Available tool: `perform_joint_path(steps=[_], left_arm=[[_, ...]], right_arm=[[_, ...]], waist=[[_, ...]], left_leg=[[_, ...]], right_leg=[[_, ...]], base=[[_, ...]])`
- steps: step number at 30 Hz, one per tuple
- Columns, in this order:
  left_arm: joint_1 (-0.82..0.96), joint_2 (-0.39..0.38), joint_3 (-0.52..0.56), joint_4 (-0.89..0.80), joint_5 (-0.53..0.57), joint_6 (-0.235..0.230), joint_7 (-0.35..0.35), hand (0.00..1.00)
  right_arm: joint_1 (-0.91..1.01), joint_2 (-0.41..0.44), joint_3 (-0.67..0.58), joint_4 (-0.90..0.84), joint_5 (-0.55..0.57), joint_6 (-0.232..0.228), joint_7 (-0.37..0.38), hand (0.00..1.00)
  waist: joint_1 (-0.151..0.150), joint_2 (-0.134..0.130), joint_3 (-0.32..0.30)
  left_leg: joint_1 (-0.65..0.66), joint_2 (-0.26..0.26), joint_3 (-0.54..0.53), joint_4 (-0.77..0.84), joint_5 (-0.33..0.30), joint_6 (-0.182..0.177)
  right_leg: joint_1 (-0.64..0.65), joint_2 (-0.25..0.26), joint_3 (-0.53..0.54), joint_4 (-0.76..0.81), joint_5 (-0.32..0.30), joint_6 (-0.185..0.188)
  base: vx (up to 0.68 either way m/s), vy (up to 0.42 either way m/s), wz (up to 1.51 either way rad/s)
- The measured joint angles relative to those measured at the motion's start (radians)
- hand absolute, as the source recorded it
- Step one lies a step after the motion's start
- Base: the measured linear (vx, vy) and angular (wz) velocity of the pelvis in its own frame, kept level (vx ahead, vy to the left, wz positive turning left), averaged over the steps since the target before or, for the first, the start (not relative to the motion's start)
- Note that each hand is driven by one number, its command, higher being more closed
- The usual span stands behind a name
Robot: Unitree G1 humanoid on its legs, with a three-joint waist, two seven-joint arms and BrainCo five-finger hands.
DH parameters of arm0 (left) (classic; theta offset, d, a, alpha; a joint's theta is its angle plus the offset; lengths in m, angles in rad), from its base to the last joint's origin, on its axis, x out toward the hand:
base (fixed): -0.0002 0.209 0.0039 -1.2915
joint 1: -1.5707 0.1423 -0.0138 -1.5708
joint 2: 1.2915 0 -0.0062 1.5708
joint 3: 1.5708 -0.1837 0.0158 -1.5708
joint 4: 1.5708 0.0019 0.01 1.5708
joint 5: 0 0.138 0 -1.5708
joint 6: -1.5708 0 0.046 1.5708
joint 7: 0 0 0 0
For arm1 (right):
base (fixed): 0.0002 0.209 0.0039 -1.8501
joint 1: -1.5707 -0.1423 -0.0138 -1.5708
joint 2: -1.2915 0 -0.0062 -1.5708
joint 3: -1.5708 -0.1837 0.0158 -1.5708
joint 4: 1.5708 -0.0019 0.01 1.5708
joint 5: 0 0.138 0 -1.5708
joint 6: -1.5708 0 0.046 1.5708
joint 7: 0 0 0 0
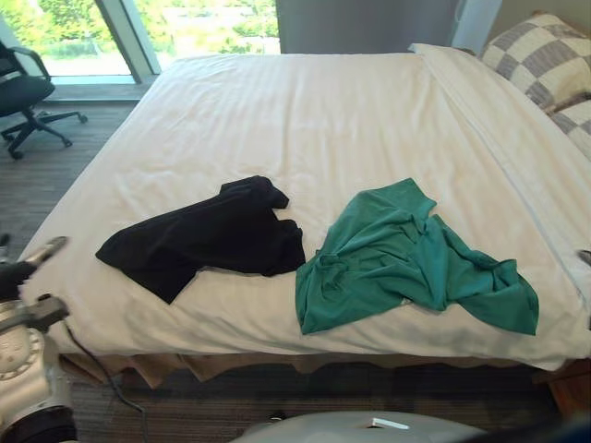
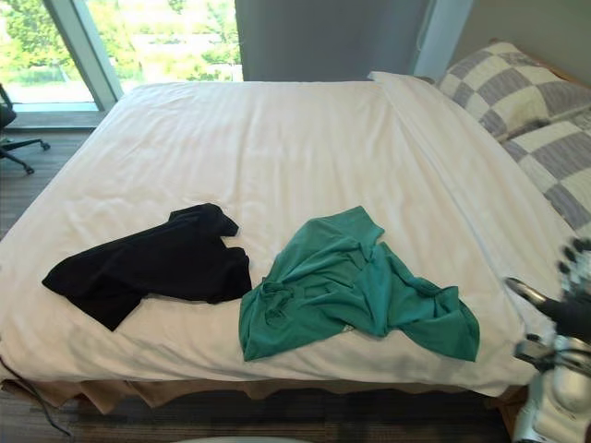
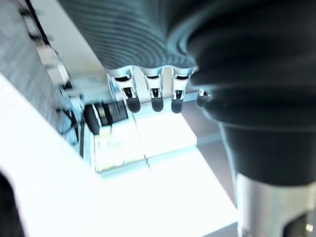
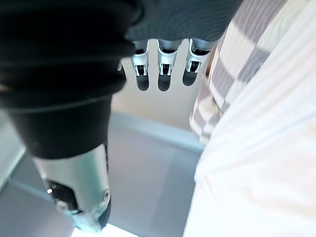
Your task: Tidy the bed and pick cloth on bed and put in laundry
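White bedding lies fairly smooth over the bed [image 1: 305, 111], and two loose garments sit on it near the edge closest to me. The black cloth [image 1: 208, 235] lies to my left and the green cloth [image 1: 397, 258] to my right, crumpled, with their near corners just about touching. Checked pillows [image 1: 540, 55] rest at the far right end.

My left hand [image 1: 44, 249] hangs off the left corner of the bed, well apart from the black cloth. Its fingers [image 3: 155, 98] are straight and relaxed and have hold of nothing. My right hand [image 2: 572, 314] hovers beside the right edge of the mattress, and its fingers [image 4: 165, 74] are likewise spread loose and empty.

I judge that I stand at the very start of the picking step: neither garment is lifted and none of the clearing is done. The next move calls for a reach forward over the mattress edge. The green cloth is nearer my right hand, and the black one nearer my left. Soft fabric gives no firm edge, so I should press my fingers down into a bunched fold, close them round a good handful, and lift high enough that trailing sleeves clear the sheet without dragging it out of place.
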Motion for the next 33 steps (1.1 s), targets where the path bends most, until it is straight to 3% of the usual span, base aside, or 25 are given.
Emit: perform_joint_path(steps=[5, 11, 16, 22, 28, 33], left_arm=[[-0.028, -0.026, -0.135, -0.046, 0.179, 0.072, -0.009, 0.00], [-0.035, -0.049, -0.190, -0.076, 0.333, 0.131, -0.035, 0.00], [-0.036, -0.046, -0.231, -0.075, 0.475, 0.218, -0.035, 0.00], [-0.044, -0.029, -0.315, -0.028, 0.508, 0.289, 0.035, 0.00], [-0.084, -0.024, -0.333, 0.044, 0.505, 0.353, 0.137, 0.00], [-0.164, -0.024, -0.333, 0.018, 0.468, 0.402, 0.224, 0.00]], right_arm=[[0.004, 0.056, 0.123, -0.044, -0.047, 0.088, -0.005, 0.00], [0.021, 0.095, 0.163, -0.128, -0.068, 0.117, -0.004, 0.00], [0.062, 0.096, 0.221, -0.147, -0.069, 0.153, 0.016, 0.00], [0.085, 0.095, 0.239, -0.180, -0.093, 0.170, 0.026, 0.00], [0.080, 0.079, 0.239, -0.195, -0.096, 0.169, 0.034, 0.00], [0.080, 0.075, 0.234, -0.328, -0.087, 0.150, 0.038, 0.00]], waist=[[-0.031, 0.016, 0.006], [-0.050, 0.020, 0.008], [-0.064, 0.035, 0.018], [-0.068, 0.045, 0.015], [-0.068, 0.034, 0.028], [-0.069, 0.044, 0.089]], left_leg=[[0.005, 0.011, 0.035, 0.000, 0.014, -0.002], [0.005, 0.011, 0.054, -0.002, 0.028, -0.003], [-0.002, 0.018, 0.064, -0.007, 0.047, -0.005], [-0.066, 0.038, 0.076, -0.007, 0.072, -0.006], [-0.138, 0.040, 0.090, -0.003, 0.093, -0.002], [-0.180, 0.030, 0.090, -0.001, 0.109, 0.006]], right_leg=[[-0.011, 0.009, 0.050, -0.002, 0.007, 0.012], [-0.020, 0.010, 0.087, -0.020, 0.009, 0.015], [-0.036, 0.019, 0.112, -0.027, 0.006, 0.021], [-0.116, 0.039, 0.134, -0.013, 0.020, 0.021], [-0.208, 0.042, 0.144, 0.037, 0.030, 0.021], [-0.283, 0.032, 0.140, 0.123, -0.001, 0.028]], base=[[-0.08, -0.054, -0.25], [-0.13, -0.025, -0.16], [-0.14, -0.030, -0.08], [-0.07, -0.030, -0.05], [0.01, -0.004, -0.04], [-0.04, -0.006, 0.09]])
